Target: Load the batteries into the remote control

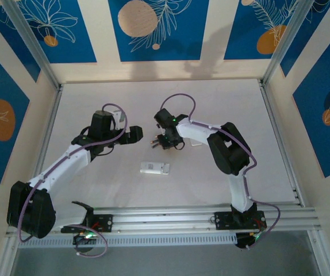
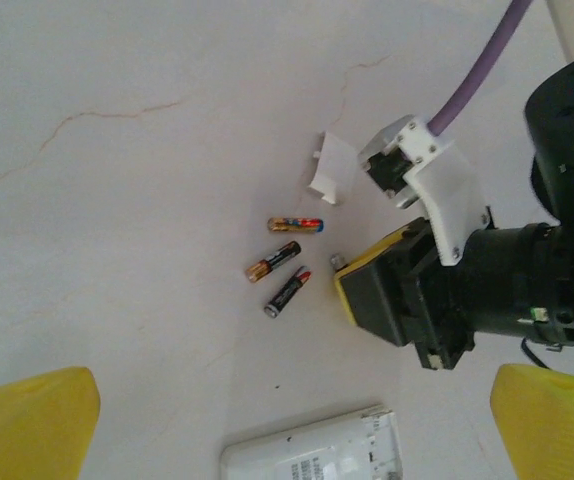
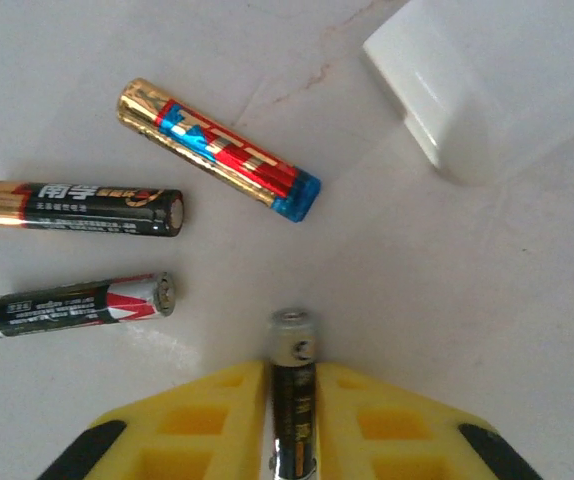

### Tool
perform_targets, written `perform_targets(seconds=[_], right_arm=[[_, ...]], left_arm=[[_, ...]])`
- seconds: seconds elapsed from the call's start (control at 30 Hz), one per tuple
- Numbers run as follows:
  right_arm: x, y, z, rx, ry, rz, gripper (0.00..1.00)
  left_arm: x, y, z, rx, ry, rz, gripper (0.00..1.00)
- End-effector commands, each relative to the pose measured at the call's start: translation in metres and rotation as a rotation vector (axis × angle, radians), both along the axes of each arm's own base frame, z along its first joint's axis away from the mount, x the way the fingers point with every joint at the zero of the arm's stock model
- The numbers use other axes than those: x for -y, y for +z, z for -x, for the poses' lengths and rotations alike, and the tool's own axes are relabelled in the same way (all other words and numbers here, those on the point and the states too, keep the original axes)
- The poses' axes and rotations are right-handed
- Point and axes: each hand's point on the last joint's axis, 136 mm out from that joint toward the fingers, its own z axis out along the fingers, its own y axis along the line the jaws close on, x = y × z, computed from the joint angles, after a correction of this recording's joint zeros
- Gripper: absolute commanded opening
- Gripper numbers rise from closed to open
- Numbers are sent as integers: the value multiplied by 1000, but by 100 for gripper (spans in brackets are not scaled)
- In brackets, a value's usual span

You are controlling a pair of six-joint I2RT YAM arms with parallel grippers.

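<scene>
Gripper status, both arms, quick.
Left gripper: open, holding nothing.
Right gripper: closed on one battery, clamped between its yellow fingers.

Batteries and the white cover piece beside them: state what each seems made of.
Batteries: likely metal cells in glossy printed wrap; bare silvery end caps show. White cover piece: apparently smooth moulded plastic, given its soft sheen and rounded edge.

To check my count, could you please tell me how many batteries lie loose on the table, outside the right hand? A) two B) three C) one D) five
B: the gold-and-blue battery, black-and-gold battery and black-and-red battery lie loose; the right hand holds a fourth battery.
</scene>
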Motion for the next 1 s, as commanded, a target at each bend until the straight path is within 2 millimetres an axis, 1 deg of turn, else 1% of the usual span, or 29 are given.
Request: perform_targets(seconds=[0.0,0.07,0.1,0.2,0.23,0.3,0.43,0.5,0.63,0.8,0.97], right_arm=[[-2,14,3,12,-29,-17,17],[1,34,5,36,-113,-77,13],[2,46,9,42,-175,-133,12],[-2,64,33,20,-311,-332,7],[-2,70,42,24,-350,-375,6],[-3,77,60,28,-414,-415,6],[-2,65,92,1,-533,-417,6],[-1,57,100,-2,-563,-398,5],[-1,42,105,-12,-568,-352,5],[-5,28,108,-1,-524,-295,5],[0,18,114,16,-528,-220,6]], left_arm=[[-11,-4,7,0,15,-39,100],[-10,-7,13,-15,7,-27,100],[-9,-9,16,-31,1,-19,100],[0,-15,28,-72,-41,19,100],[3,-18,31,-81,-56,25,100],[8,-23,37,-97,-80,30,100],[11,-32,40,-117,-85,25,100],[12,-31,38,-111,-86,25,100],[12,-28,34,-94,-81,29,100],[14,-27,33,-95,-81,33,100],[13,-30,33,-103,-77,34,100]])
